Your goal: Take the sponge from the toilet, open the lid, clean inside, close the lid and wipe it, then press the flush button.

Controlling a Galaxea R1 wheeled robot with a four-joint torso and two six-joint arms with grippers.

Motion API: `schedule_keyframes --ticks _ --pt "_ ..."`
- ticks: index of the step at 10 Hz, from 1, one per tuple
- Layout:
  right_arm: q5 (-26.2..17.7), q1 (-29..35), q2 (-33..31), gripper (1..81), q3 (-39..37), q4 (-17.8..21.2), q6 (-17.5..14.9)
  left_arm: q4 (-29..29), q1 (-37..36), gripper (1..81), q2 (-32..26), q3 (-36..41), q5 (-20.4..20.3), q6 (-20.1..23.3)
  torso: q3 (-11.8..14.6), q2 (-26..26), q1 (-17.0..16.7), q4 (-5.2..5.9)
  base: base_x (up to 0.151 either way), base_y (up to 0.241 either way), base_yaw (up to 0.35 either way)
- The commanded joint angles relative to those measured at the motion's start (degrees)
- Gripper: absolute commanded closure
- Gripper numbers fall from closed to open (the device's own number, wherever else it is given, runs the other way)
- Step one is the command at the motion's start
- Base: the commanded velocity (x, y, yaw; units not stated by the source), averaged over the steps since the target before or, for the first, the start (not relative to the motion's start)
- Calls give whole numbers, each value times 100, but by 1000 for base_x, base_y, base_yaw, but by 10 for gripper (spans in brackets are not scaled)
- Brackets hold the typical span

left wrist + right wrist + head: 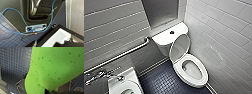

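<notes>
Cramped tiled bathroom, with dark blue mosaic floor (159, 81) underfoot and a white tiled wall (224, 30) to the right.

Bright green sponge (55, 65), speckled with darker pores. Looms large before the right wrist camera, up off the blue floor tiles and away from the toilet. Tapers to a dark pinch point where the right gripper (48, 91) seems clenched on it, though the fingers are hard to make out.

White glossy toilet (194, 72) close against the right-hand wall in the head view, bowl uncovered. Oval lid (179, 47) up, leaning back against the tank (164, 37). Ring-shaped seat (203, 75) down on the bowl. Small dark round flush button (172, 32) in the middle of the tank top, just behind the raised lid's upper edge.

Farther out, a metal grab bar (121, 56) slanting along the grey left wall. Below it, a white sink (131, 75) in the near left corner, with a chrome tap (99, 75) beside it. Grey panel (161, 10) in a pale frame above the tank.

From the left wrist, a thin blue cable (16, 12) looping across the robot's dark base, with a small orange light (36, 33) near where it plugs in. Blue floor tiles below, pale wall tiles at one side. Left gripper (65, 44): dark and close to the lens, wide open.
</notes>
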Motion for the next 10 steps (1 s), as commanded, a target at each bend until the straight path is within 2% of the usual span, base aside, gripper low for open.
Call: schedule_keyframes --ticks 1,2,3,6,7,10 --pt "-1833 -479 247 811 -918 -308 5 -36 78 10 -97 97 549 -17 0 547 -351 0 0 0 0" --pt "-2108 -593 352 811 -1288 -317 5 -37 25 10 -105 97 585 -17 128 765 -494 0 0 0 0" --pt "-2354 -672 537 811 -1727 -317 -3 -36 -10 10 -97 89 585 -17 238 411 -269 -2 0 0 0" --pt "-3346 -900 1125 811 -3142 -317 -12 -45 -107 10 -123 97 585 -35 484 658 -429 -2 0 0 0" --pt "-3636 -962 1222 811 -3484 -317 -21 -45 -142 10 -123 106 585 -35 698 665 -435 -2 0 0 0" --pt "-4077 -1138 1478 811 -4243 -309 -109 -45 -247 10 -132 176 610 -43 1330 667 -439 -2 0 0 0"
